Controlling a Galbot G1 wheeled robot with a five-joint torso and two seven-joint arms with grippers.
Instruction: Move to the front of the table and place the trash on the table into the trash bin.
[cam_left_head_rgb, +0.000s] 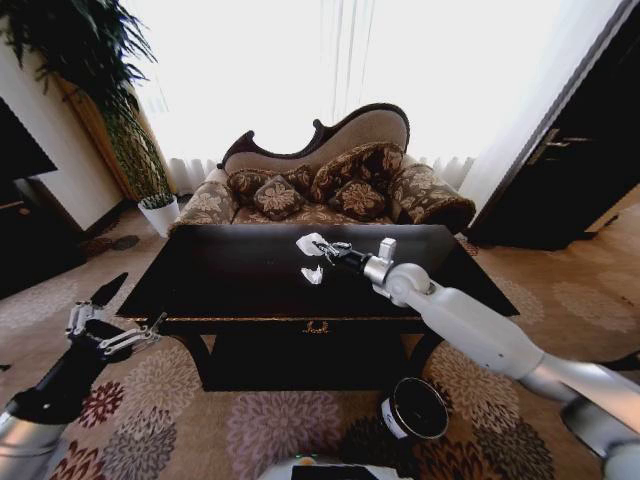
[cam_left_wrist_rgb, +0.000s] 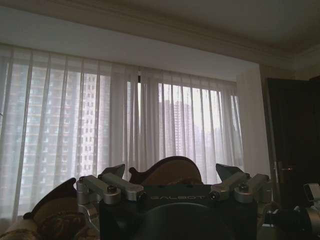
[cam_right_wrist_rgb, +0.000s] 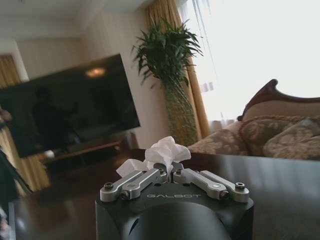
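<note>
Pick-up step: your right hand (cam_left_head_rgb: 318, 252) sits mid-frame over the bench (cam_left_head_rgb: 240, 275), closed on a crumpled white paper scrap (cam_right_wrist_rgb: 167, 151), with a second scrap (cam_left_head_rgb: 313, 275) lying on the glossy top just below it. Next move, by my reading, calls for lifting clear and swinging to the trash bin (cam_left_head_rgb: 416, 408) on the carpet, lower right of centre. Left hand (cam_left_head_rgb: 112, 335) idles lower left, spread wide, empty.

Right gripper (cam_left_head_rgb: 318, 247) holds crumpled paper (cam_left_head_rgb: 309, 243) above the table (cam_left_head_rgb: 240, 270)
</note>
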